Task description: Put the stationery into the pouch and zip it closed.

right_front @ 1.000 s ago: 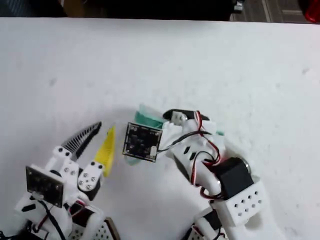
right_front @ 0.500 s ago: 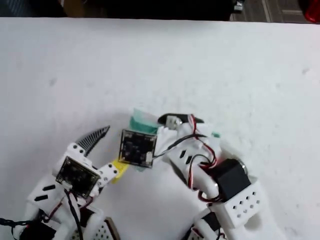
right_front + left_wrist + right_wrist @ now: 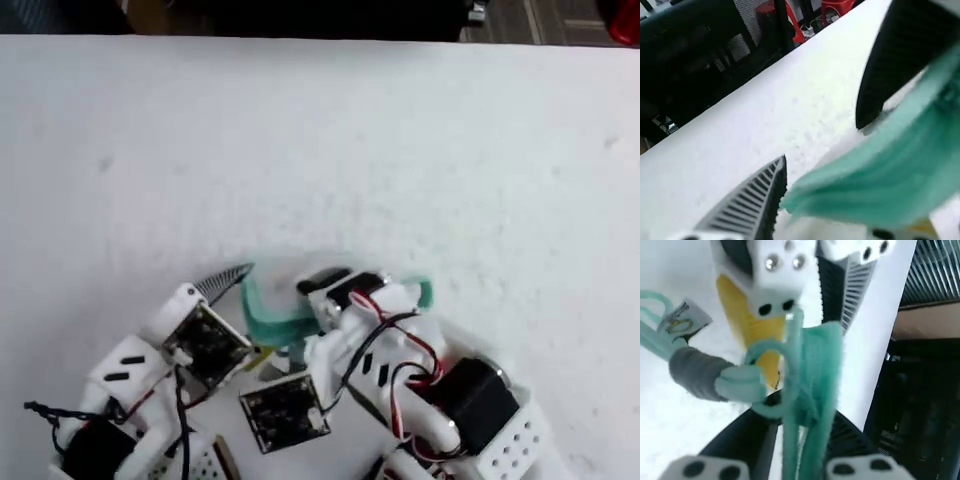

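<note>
A teal fabric pouch [image 3: 268, 318] is held off the table near its front edge, between the two arms. My right gripper [image 3: 312, 298] is shut on the pouch's upper edge [image 3: 812, 385], with a dark finger on each side. My left gripper [image 3: 250, 312] stands open around the pouch's other end; its ribbed black finger [image 3: 757, 202] is on one side and its yellow finger [image 3: 751, 325] on the other. A teal pull tab with a grey sleeve [image 3: 695, 372] and a small paper tag [image 3: 684, 319] hang off the pouch. I cannot see any stationery.
The white table [image 3: 320, 140] stretches bare away from the arms. Dark chairs and red stools [image 3: 832, 7] stand beyond its far edge. A teal loop [image 3: 425, 292] sticks out beside the right arm.
My left arm swung right and brought its open fingers around the pouch. The right gripper drew the pouch toward the table's front edge and turned its wrist.
</note>
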Robot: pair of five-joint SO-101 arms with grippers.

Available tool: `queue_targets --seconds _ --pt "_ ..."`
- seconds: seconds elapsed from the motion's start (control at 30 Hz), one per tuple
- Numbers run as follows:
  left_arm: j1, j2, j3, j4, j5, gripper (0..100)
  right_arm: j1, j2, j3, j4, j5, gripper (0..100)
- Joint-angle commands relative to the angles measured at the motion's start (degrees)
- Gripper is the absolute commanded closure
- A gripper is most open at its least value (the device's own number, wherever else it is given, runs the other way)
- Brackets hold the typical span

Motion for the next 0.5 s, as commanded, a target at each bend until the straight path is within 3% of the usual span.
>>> queue_targets --seconds 0.0,0.2,0.4,0.47 --pt "3.3 0.1 -0.4 -2.5 2.7 72 -0.8 -1.4 -0.7 -0.2 1.8 98.1" --pt "9.1 0.1 -0.4 -3.3 5.1 75 -0.6 -1.4 -0.6 -1.1 1.6 98.1" --pt "10.9 0.1 -0.4 -3.6 4.8 97 -0.5 -1.4 -0.5 -2.0 1.4 98.1" --pt "10.5 0.1 -0.4 -4.7 5.1 97 -0.5 -1.4 -0.5 -1.9 0.5 98.1"
